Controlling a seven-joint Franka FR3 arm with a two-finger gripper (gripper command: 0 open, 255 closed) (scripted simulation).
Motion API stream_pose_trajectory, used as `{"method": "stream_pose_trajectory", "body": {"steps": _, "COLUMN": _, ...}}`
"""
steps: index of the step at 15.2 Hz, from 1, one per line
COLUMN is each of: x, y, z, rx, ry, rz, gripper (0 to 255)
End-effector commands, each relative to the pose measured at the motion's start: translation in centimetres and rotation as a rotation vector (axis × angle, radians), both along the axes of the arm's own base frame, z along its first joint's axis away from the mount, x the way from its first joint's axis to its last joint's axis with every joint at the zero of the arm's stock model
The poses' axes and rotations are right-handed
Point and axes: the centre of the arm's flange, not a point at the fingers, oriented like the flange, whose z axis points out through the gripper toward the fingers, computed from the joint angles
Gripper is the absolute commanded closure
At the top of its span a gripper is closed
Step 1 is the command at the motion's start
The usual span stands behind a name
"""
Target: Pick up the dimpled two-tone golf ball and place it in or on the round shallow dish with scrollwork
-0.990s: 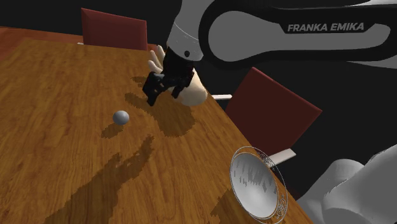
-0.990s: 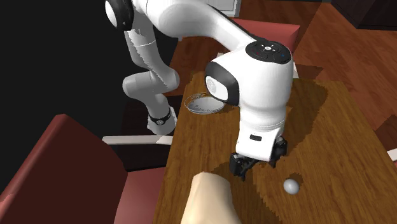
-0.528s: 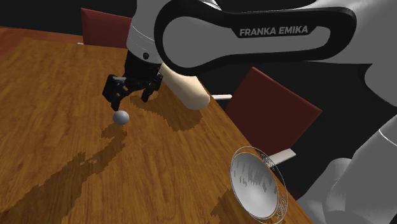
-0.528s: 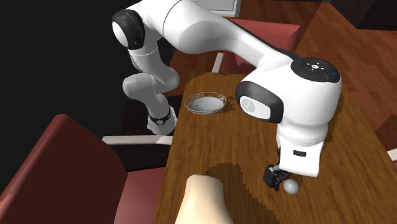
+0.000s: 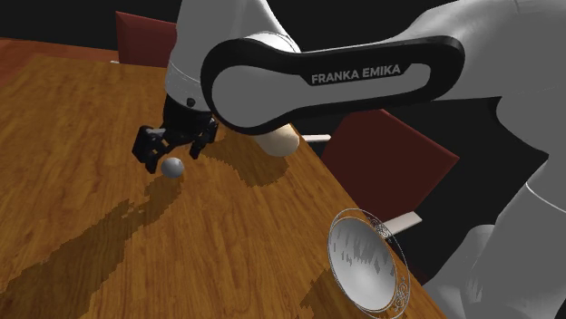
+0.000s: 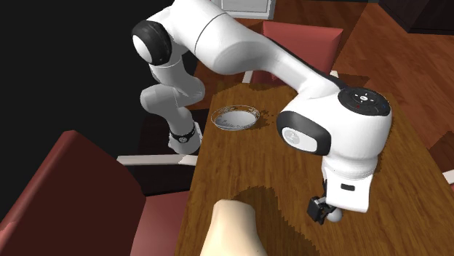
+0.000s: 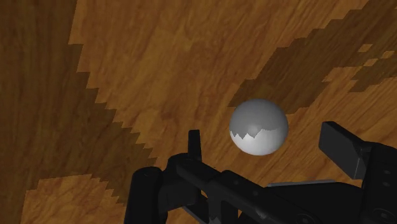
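Though mid-table point(image 5: 73, 109), ball point(image 7: 257, 126) between spread jaws.

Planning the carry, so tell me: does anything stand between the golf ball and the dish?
Nothing visible does: bare wooden table runs from the grey ball to the dish. The beige object sits off that line, near the table's edge.

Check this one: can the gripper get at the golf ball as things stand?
Probably yes. The gripper hangs just over the grey golf ball, its fingers open and not touching it, the ball in line with the gap. The ball sits alone on the wooden table, with nothing in between.
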Motion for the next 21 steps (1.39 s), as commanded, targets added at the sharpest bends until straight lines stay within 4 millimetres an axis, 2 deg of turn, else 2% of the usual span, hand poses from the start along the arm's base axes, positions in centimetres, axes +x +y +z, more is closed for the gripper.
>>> {"method": "stream_pose_trajectory", "body": {"steps": 1, "x": 0.2, "y": 0.1, "z": -0.6, "rx": 0.0, "ry": 0.0, "rz": 0.0, "gripper": 0}}
{"method": "stream_pose_trajectory", "body": {"steps": 8, "x": 0.2, "y": 0.1, "z": -0.6, "rx": 0.0, "ry": 0.0, "rz": 0.0, "gripper": 0}}
{"method": "stream_pose_trajectory", "body": {"steps": 9, "x": 0.2, "y": 0.1, "z": -0.6, "rx": 0.0, "ry": 0.0, "rz": 0.0, "gripper": 255}}
{"method": "stream_pose_trajectory", "body": {"steps": 18, "x": 0.2, "y": 0.1, "z": -0.6, "rx": 0.0, "ry": 0.0, "rz": 0.0, "gripper": 255}}
{"method": "stream_pose_trajectory", "body": {"steps": 21, "x": 0.2, "y": 0.1, "z": 0.9, "rx": 0.0, "ry": 0.0, "rz": 0.0, "gripper": 255}}
